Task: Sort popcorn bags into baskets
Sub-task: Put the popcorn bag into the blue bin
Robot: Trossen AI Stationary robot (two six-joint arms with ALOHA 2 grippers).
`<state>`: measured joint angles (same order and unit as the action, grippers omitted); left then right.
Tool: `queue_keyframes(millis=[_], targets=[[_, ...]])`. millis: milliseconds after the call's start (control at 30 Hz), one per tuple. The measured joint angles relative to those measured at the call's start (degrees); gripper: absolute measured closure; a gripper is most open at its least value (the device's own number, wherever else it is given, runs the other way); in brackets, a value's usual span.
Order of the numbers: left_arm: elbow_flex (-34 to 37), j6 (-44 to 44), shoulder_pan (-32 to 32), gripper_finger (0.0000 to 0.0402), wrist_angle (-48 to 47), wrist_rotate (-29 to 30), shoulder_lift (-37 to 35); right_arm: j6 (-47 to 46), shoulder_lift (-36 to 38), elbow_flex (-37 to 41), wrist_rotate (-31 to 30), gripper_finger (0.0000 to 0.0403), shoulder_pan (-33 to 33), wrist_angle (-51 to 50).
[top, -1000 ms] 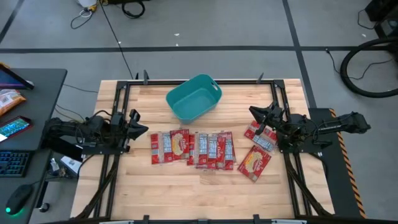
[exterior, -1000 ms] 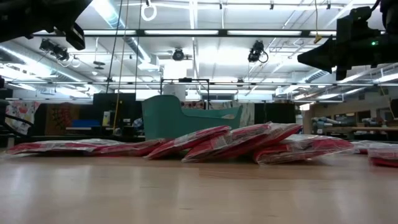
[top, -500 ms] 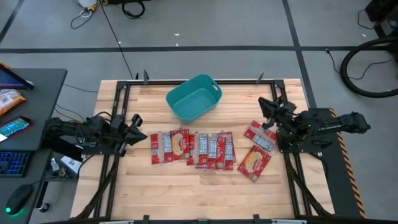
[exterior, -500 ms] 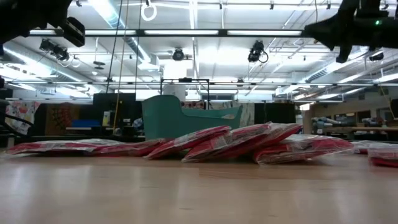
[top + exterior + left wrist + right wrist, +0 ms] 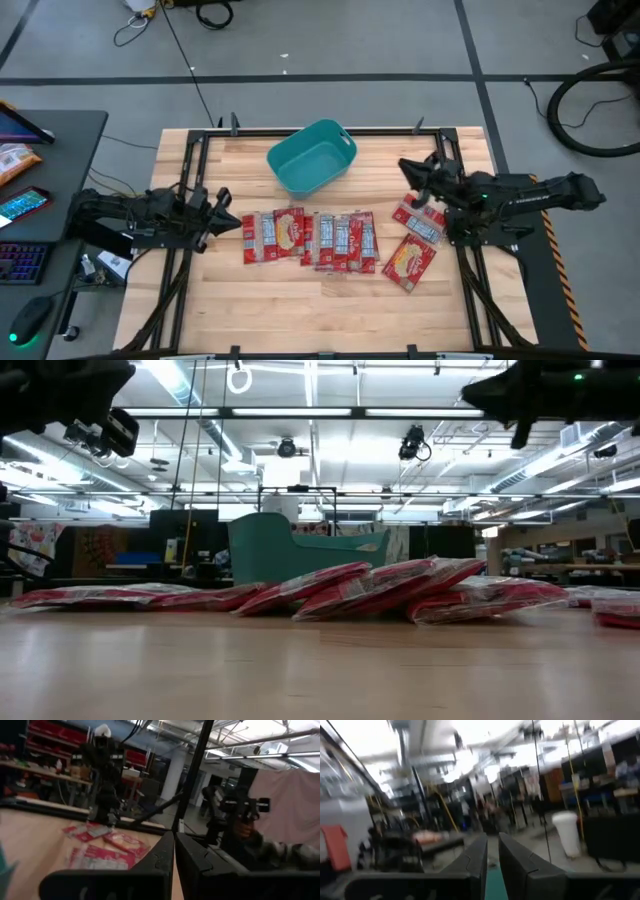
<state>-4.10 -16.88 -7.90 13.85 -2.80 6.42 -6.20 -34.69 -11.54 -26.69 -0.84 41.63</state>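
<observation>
Several red popcorn bags (image 5: pixel 310 238) lie flat and overlapping in a row across the middle of the table. Two more lie apart at the right (image 5: pixel 418 220) (image 5: pixel 408 262). In the low view the bags (image 5: pixel 340 585) form a low ridge. The teal basket (image 5: pixel 312 157) stands behind them near the far edge, also seen in the low view (image 5: pixel 300 550). My left gripper (image 5: pixel 226 215) hovers shut, left of the row's left end. My right gripper (image 5: pixel 410 170) hovers above the table, between the basket and the right-hand bags, its fingers a narrow gap apart.
A dark frame (image 5: pixel 300 133) runs along the table's edges. A desk at the left holds an orange snack packet (image 5: pixel 15 160), a phone and a keyboard. Bare wood (image 5: pixel 300 310) lies near the table's near edge.
My right gripper has risen and swung toward the far edge and toward the basket, away from the right-hand bags. My left gripper has edged slightly toward the left end of the row and dipped a little. The bags and the basket have stayed where they were.
</observation>
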Motion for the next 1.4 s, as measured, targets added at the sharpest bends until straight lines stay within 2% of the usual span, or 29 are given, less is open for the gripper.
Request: queue_keyframes(millis=[167,333,433,667,867,1033,1167,1300,1400], targets=[[0.00,4.22,0.00,0.0379,-0.15,5.54,0.00,-0.14,-10.58,-9.12,4.54,0.0351,-1.55,-13.97],[0.00,7.03,0.00,0.0379,-5.86,7.14,0.00,-0.30,-19.86,-16.44,7.98,0.0351,-1.13,-25.70],[0.00,8.69,0.00,0.0379,-8.30,8.59,0.00,-1.55,-24.57,-20.36,8.38,0.0351,-0.38,-32.47],[0.00,15.90,0.00,0.0379,-7.45,11.14,0.00,-6.46,-33.81,-28.57,8.43,0.0339,2.01,-44.73],[0.00,16.06,0.02,0.0369,-7.89,16.88,0.20,-18.57,-40.37,-33.19,9.66,0.0305,3.08,-54.28],[0.00,18.50,0.15,0.0334,-5.70,19.45,0.33,-32.79,-44.42,-37.98,15.99,0.0256,2.19,-63.43],[0.00,19.54,0.70,0.0301,-4.48,22.49,0.33,-40.73,-47.10,-42.01,20.61,0.0225,1.77,-68.22],[0.00,19.41,1.38,0.0284,-4.63,24.66,0.33,-49.27,-49.38,-46.94,20.43,0.0218,2.45,-74.34],[0.00,19.20,1.36,0.0283,-5.39,24.69,0.34,-55.57,-51.29,-50.99,17.92,0.0219,3.65,-80.59]])
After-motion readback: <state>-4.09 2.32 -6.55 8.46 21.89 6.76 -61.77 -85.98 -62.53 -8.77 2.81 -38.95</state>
